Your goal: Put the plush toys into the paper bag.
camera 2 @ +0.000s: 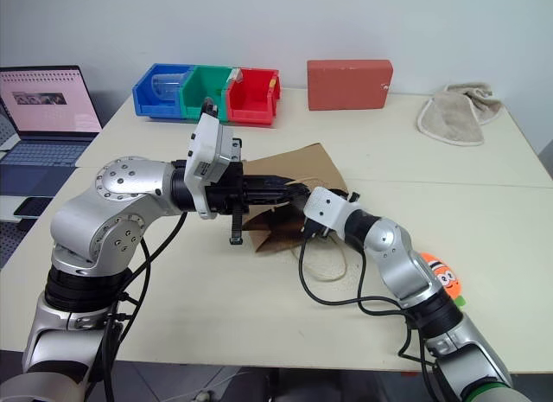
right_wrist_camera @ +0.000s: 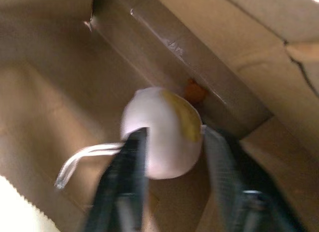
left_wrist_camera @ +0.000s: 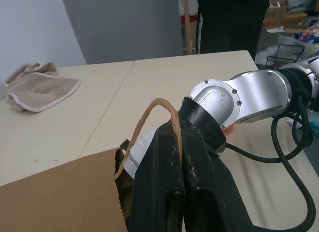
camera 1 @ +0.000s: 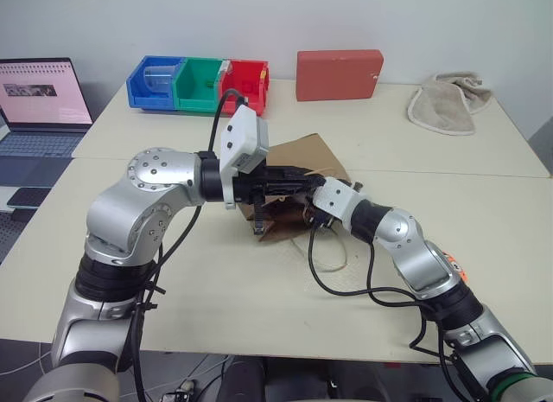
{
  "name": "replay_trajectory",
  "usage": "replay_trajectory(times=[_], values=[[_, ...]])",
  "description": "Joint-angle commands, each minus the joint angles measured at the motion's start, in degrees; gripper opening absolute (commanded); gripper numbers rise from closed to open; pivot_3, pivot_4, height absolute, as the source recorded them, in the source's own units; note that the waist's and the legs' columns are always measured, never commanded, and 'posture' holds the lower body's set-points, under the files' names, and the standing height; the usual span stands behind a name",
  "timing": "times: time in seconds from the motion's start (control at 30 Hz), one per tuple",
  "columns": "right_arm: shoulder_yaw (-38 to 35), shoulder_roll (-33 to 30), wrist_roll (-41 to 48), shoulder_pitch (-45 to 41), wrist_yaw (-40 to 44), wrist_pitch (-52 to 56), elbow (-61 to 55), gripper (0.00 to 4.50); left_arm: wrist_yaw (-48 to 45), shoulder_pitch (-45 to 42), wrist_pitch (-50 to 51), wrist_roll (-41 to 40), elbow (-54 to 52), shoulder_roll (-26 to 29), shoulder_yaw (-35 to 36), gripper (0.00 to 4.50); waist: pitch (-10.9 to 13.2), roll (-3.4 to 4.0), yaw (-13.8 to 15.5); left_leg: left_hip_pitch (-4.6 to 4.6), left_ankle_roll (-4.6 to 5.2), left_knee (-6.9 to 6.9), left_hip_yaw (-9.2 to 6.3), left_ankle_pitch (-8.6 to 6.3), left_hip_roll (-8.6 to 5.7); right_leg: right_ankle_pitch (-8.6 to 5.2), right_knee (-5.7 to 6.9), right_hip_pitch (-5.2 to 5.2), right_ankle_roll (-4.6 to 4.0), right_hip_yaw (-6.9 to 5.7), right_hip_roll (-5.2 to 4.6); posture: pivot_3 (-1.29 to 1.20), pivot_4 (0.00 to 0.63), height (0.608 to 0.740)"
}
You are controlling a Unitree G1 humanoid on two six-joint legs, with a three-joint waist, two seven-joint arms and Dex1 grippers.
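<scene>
The brown paper bag (camera 1: 307,153) lies mid-table with its mouth toward me. My left gripper (left_wrist_camera: 183,124) is shut on one tan loop handle (left_wrist_camera: 149,110) and holds that edge of the bag up. My right gripper (right_wrist_camera: 174,134) reaches inside the bag, its fingers open. The white egg plush toy (right_wrist_camera: 164,127) with a yellow face sits just past the fingertips, against the bag's inner fold. The orange carrot plush toy (camera 2: 442,279) lies on the table beside my right forearm, outside the bag. The bag's other handle (camera 2: 324,259) lies loose on the table.
A red rectangular block (camera 1: 339,73) and blue, green and red bins (camera 1: 199,82) stand at the back. A beige towel (camera 1: 448,104) lies back right. An open laptop (camera 1: 39,104) sits on the far left. A person (left_wrist_camera: 229,17) stands beyond the table.
</scene>
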Motion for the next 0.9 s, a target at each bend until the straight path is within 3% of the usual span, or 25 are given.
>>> replay_trajectory(times=[0.03,0.13,0.33,0.63,0.8,0.9], values=[[-1.5,-0.3,1.1,0.0,2.4,1.2,-4.6,3.48,0.0,-0.1,-0.9,0.2,-1.4,0.5,0.6,0.00,0.0,0.00,0.0,0.00,0.00,0.00,0.00,0.00,0.00,0.00,0.00,0.00,0.00,0.00,0.00,0.00,0.150,0.740],[-2.2,-1.5,2.7,0.2,5.4,2.6,-7.2,4.47,0.0,0.0,-1.4,0.7,-1.2,0.4,0.4,0.00,0.0,0.00,0.0,0.00,0.00,0.00,-0.01,0.00,0.00,0.00,0.00,0.00,0.00,0.00,0.00,0.00,0.150,0.740],[-8.8,-7.9,14.3,2.3,16.7,11.7,-19.5,4.47,0.0,0.3,-2.6,2.0,-0.4,-0.5,-0.7,0.00,0.0,0.00,0.1,-0.01,0.00,0.01,-0.02,0.00,0.00,0.00,-0.01,0.02,0.00,-0.01,0.00,0.00,0.150,0.740],[-28.0,-30.4,34.0,13.6,34.5,20.7,-32.4,4.47,-0.5,0.9,-4.4,3.0,0.8,-1.8,-1.6,0.00,0.0,0.00,0.3,0.00,0.02,0.03,-0.04,-0.01,-0.01,-0.03,-0.07,0.10,-0.01,-0.05,-0.03,0.00,0.150,0.740],[-37.5,-42.4,29.1,25.4,40.3,12.5,-26.0,4.47,-0.9,1.6,-4.9,2.9,0.3,-2.1,-1.9,0.00,0.0,0.00,0.2,0.02,0.02,0.06,0.03,-0.01,-0.01,-0.08,-0.08,0.12,-0.08,-0.01,-0.03,0.00,0.150,0.740],[-42.4,-45.7,25.8,33.1,42.6,7.1,-22.8,4.47,-0.8,2.5,-4.9,2.8,-0.8,-2.2,-2.3,0.00,0.0,0.00,0.2,0.04,0.02,0.07,0.12,-0.01,-0.01,-0.07,-0.09,0.12,-0.08,0.04,-0.05,0.00,0.150,0.740]])
